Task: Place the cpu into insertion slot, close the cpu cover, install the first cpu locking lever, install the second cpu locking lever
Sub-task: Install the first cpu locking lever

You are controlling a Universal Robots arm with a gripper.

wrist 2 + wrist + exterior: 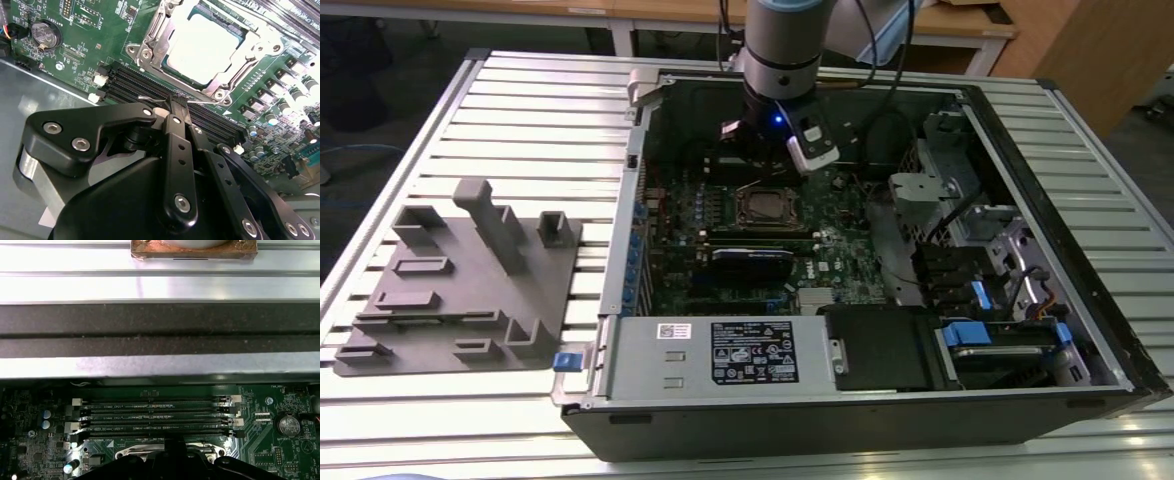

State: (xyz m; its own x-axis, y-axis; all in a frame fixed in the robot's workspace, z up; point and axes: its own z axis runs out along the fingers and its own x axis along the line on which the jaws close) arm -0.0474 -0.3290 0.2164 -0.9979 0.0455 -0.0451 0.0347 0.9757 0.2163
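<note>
One grey rack point(467, 290) lay on the worktop point(520, 100) at the computer case's point(854, 405) 9 o'clock. Inside, the cpu point(765, 205) sat in the insertion slot point(134, 51) under the lowered cpu cover point(159, 35); at its 12 o'clock, the clenched gripper point(177, 106) touched a thin lever point(150, 99).

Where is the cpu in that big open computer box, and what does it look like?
Look inside the open computer case at the green circuit board. A silvery metal frame sits there, and the cpu is the flat silver-grey square inside it. Its neighbours, the long black slots, are narrow strips, not squares.
</note>
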